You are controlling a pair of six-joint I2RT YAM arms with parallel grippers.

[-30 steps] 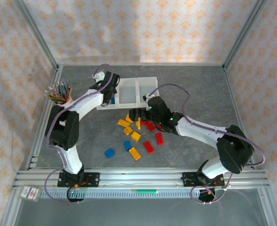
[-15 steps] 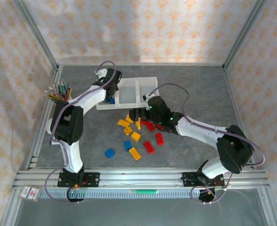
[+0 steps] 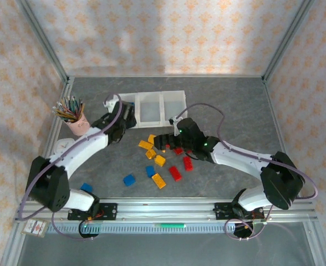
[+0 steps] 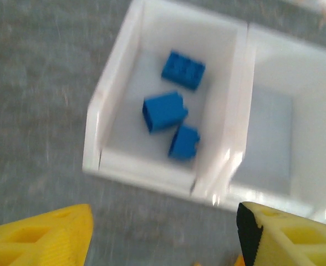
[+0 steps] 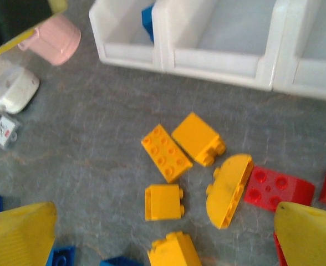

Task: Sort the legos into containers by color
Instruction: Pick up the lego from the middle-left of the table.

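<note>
Hovering just short of the containers (image 3: 150, 108), held the right gripper (image 3: 158, 139) spread, empty, over the yellow-orange legos (image 5: 166, 152), nearer them than the left gripper (image 4: 163, 235), spread and seemingly empty beside the containers.

No legible text. Small white tag (image 3: 34, 228), well apart from the pink cup (image 3: 77, 123) toward the near-left corner, carries a red mark, too blurred to read.

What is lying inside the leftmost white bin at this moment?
The leftmost bin holds three blue bricks, seen from the left wrist. Its near wall hides a strip of the floor, so anything lying there cannot be seen.
</note>
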